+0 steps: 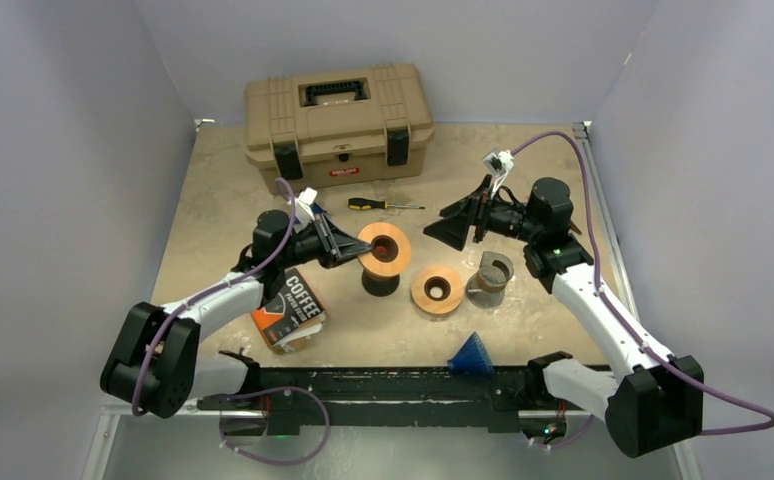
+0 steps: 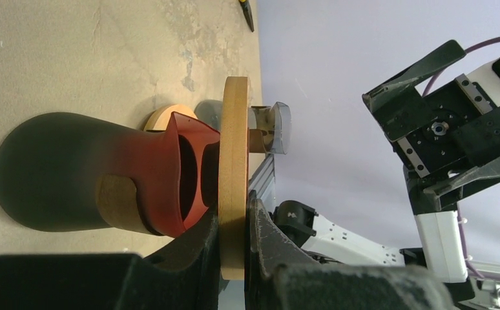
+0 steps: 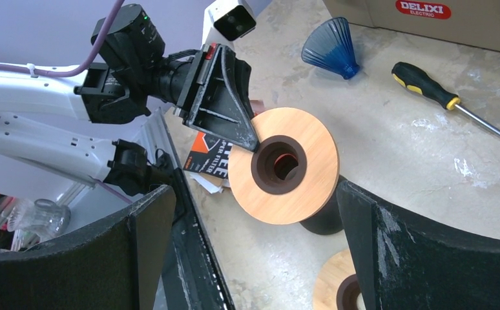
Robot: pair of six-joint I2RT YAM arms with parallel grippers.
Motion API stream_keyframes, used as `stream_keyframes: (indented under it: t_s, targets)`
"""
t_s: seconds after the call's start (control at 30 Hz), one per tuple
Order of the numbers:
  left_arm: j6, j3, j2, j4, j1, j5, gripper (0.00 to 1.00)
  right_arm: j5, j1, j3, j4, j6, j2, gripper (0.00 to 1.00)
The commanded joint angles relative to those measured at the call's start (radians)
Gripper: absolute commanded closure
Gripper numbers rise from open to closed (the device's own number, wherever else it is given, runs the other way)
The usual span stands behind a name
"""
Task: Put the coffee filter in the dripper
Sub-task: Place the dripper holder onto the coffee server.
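My left gripper is shut on the wooden collar of a dripper. That dripper has a black-to-red cone body, standing upright with its dark wide end on the table. The collar and its dark hole face the right wrist camera. My right gripper hangs open to the dripper's right with nothing between its fingers. A blue pleated cone-shaped coffee filter lies at the table's near edge. A second wooden-collared dripper sits on the table.
A packet marked coffee paper filter lies under the left arm. A grey cup stands beside the second dripper. A tan toolbox is at the back, with a yellow-and-black screwdriver before it.
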Motion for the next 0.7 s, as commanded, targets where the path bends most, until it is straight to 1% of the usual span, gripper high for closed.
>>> stream_keyframes:
  t_s: [0.0,0.2,0.57,0.67]
  targets:
    - [0.106,0.035,0.006,-0.102,0.011,-0.038,0.88,0.016,-0.001,0.014,0.016,-0.008,-0.002,0.01]
    - [0.160,0.064,0.012,-0.175,0.011,-0.058,0.76,0.017,-0.001,0.018,0.015,-0.008,0.003,0.01]
    - [0.186,0.076,0.018,-0.199,0.011,-0.044,0.65,0.022,-0.001,0.018,0.015,-0.009,0.009,0.01]
    - [0.197,0.078,0.008,-0.211,0.011,-0.043,0.58,0.022,-0.001,0.019,0.018,-0.009,0.013,0.01]
